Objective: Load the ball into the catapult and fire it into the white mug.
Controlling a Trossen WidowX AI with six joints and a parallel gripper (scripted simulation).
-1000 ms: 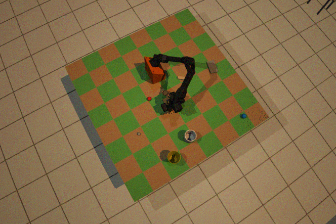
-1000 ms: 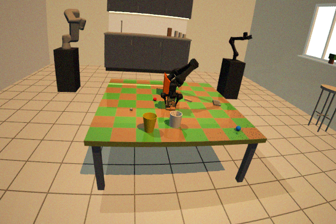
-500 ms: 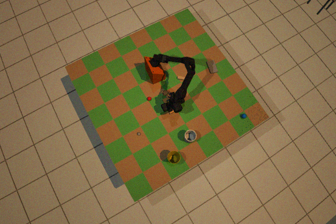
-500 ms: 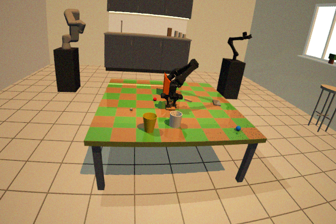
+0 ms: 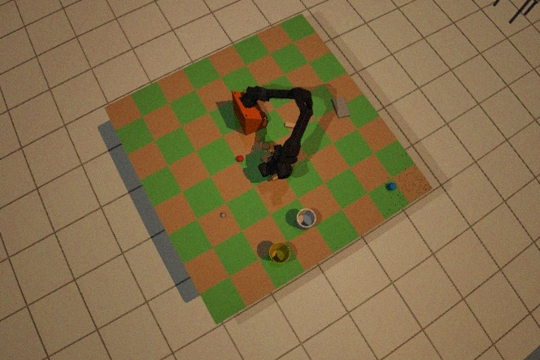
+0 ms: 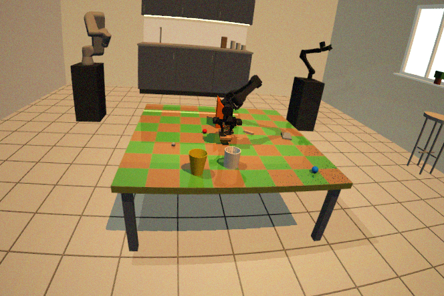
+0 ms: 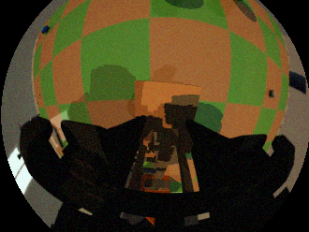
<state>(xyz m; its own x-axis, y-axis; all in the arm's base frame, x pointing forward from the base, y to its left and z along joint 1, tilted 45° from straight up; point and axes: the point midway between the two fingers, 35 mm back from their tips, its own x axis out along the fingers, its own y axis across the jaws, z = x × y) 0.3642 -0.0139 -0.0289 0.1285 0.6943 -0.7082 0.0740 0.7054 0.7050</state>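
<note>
Standing at 5 o'clock from the catapult (image 5: 266, 145) (image 6: 225, 138) (image 7: 170, 91) in the top view is the white mug (image 5: 306, 218) (image 6: 232, 158), with a yellow cup (image 5: 279, 253) (image 6: 198, 162) at 6, a red ball (image 5: 239, 158) (image 6: 204, 130) near 10 and a blue ball (image 5: 391, 186) (image 6: 315, 169) (image 7: 45, 29) well out at 3; a tall orange block (image 5: 247, 115) (image 6: 218, 113) rises at 11. Reaching down over the catapult, the arm has its gripper (image 5: 270, 167) (image 6: 226, 133) (image 7: 166, 120) closed on part of it. The wrist view shows the catapult's end between the fingers, mostly hidden from above
</note>
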